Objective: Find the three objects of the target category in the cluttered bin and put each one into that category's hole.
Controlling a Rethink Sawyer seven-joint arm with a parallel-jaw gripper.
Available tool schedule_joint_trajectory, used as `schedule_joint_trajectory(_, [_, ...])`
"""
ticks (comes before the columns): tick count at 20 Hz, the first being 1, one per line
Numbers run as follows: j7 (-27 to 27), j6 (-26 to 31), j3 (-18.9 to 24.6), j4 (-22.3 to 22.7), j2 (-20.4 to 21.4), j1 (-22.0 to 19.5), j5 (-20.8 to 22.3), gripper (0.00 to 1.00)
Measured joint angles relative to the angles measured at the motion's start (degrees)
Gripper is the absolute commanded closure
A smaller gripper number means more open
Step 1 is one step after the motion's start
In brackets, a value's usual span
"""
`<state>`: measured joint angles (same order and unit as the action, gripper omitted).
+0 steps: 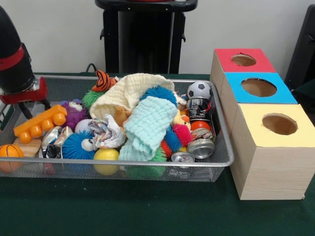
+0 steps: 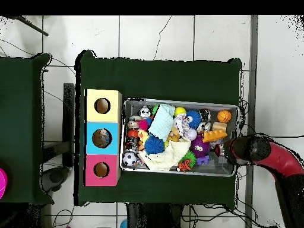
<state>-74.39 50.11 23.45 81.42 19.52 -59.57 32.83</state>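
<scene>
Three wooden boxes stand in a row touching the wire bin's end on the green bench: a red-topped box, a blue-topped box and a yellow-topped box, each with a round hole facing up so that items can be dropped in from above. The bin holds a dense heap: a mint cloth and a cream cloth draped over spiky balls, with cans and a small soccer ball crowded at the end beside the boxes, and an orange toy and a small basketball at the opposite end. The arm hangs over that opposite end, probably to begin searching there. Its jaws are open. Which category is targeted cannot be judged; candidates likely lie partly buried under the cloths.
</scene>
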Motion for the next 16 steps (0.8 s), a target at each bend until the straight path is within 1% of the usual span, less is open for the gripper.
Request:
schedule_joint_trajectory(6, [0.0, 0.1, 0.0, -2.0, -0.8, 1.3, -0.1, 0.0])
schedule_joint_trajectory(9, [0.0, 0.0, -0.1, -3.8, -2.0, 2.3, -0.2, 0.0])
schedule_joint_trajectory(10, [0.0, 0.1, -0.2, -4.3, -2.3, 2.5, -0.2, 1.0])
schedule_joint_trajectory(16, [0.0, 0.8, -1.7, -5.3, -2.3, 4.2, -0.1, 1.0])
